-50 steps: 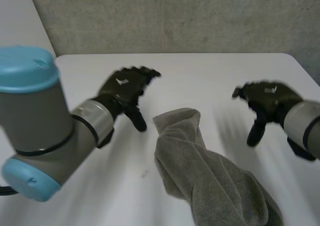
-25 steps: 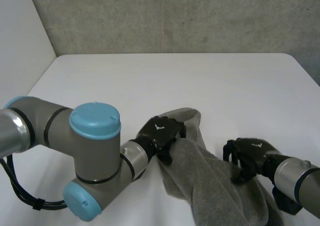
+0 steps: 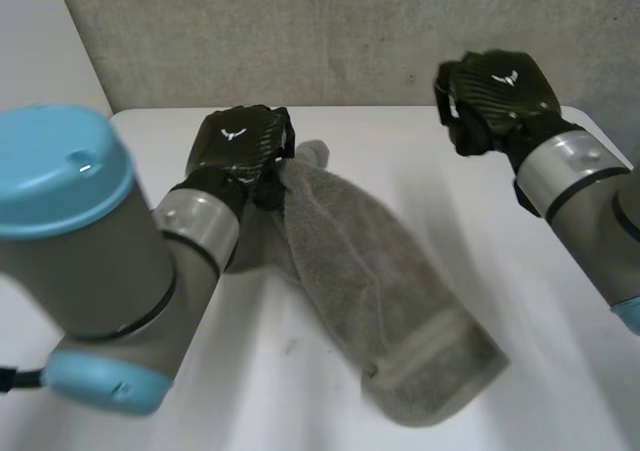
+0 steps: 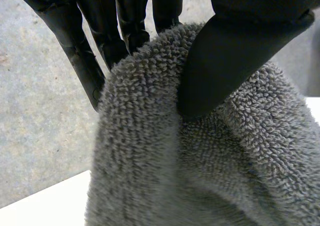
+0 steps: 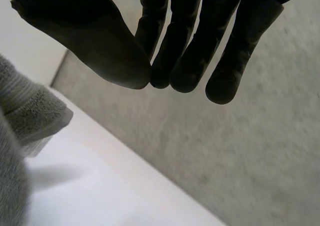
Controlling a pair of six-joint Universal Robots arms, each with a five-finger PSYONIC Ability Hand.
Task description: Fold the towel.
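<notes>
Robotics lab test bench: a plain white table (image 3: 420,181) against a bare concrete wall (image 3: 330,31), flanked by grey robot arms (image 3: 100,261).

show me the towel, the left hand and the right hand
towel (image 3: 385,266): head view, middle of the cloth
left hand (image 3: 238,146): head view, back of the hand
right hand (image 3: 498,91): head view, back of the hand

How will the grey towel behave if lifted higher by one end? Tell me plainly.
Likely floppy: the grey towel sags in a slack drape from the left hand to the white table. Probably not slippery: its looped pile looks rough, and the thumb pinches it against the fingers. Probably light for its bulk, since one pinch carries that end.
</notes>
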